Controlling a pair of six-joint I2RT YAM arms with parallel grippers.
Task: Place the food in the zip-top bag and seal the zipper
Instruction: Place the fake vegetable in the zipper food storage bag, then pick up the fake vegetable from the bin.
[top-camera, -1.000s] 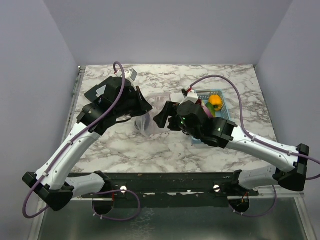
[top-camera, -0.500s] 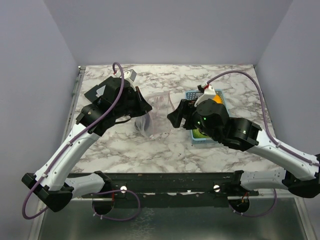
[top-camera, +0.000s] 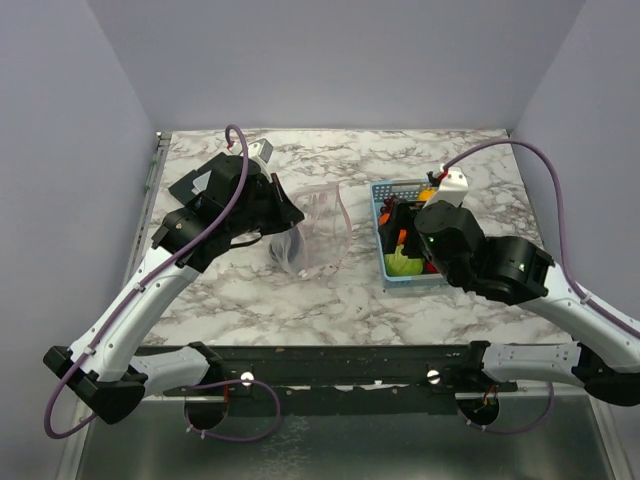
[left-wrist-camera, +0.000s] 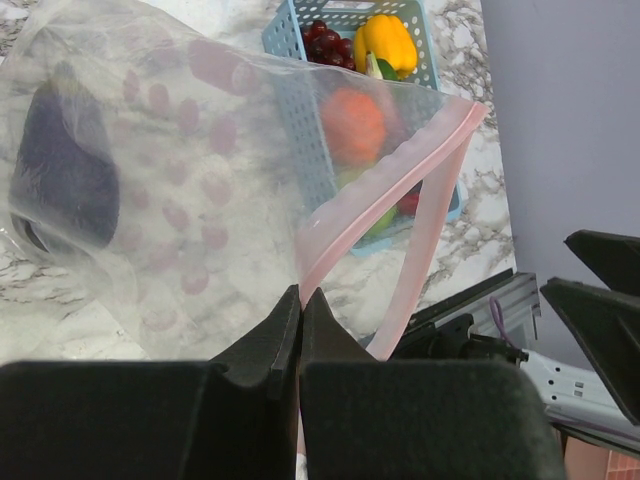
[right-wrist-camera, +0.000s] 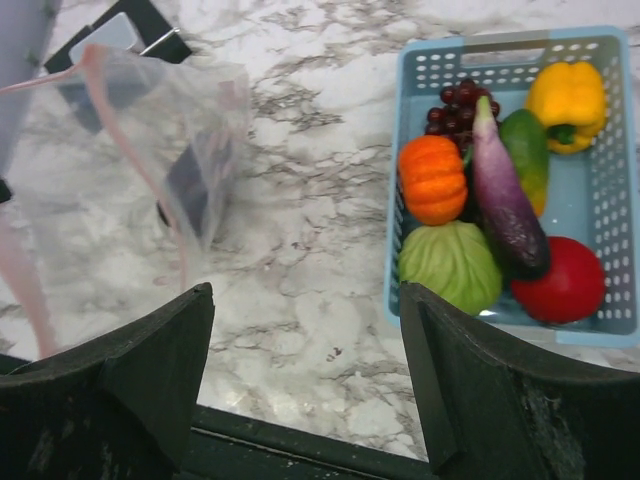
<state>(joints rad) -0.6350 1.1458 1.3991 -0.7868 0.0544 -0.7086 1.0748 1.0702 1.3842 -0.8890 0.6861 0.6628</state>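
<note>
The left end effector (left-wrist-camera: 300, 296) is pinched tight on the zip-top bag (left-wrist-camera: 180, 150) at 9 o'clock; the right end effector (right-wrist-camera: 305, 295) (wide open, empty) should drop straight onto the pumpkin (right-wrist-camera: 432, 180) in the basket (right-wrist-camera: 520, 42) at 3 o'clock.

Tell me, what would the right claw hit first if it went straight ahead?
Most likely the bare marble table, in the gap between the clear bag and the blue basket. The right gripper seems aimed there, though depth is unclear.
</note>
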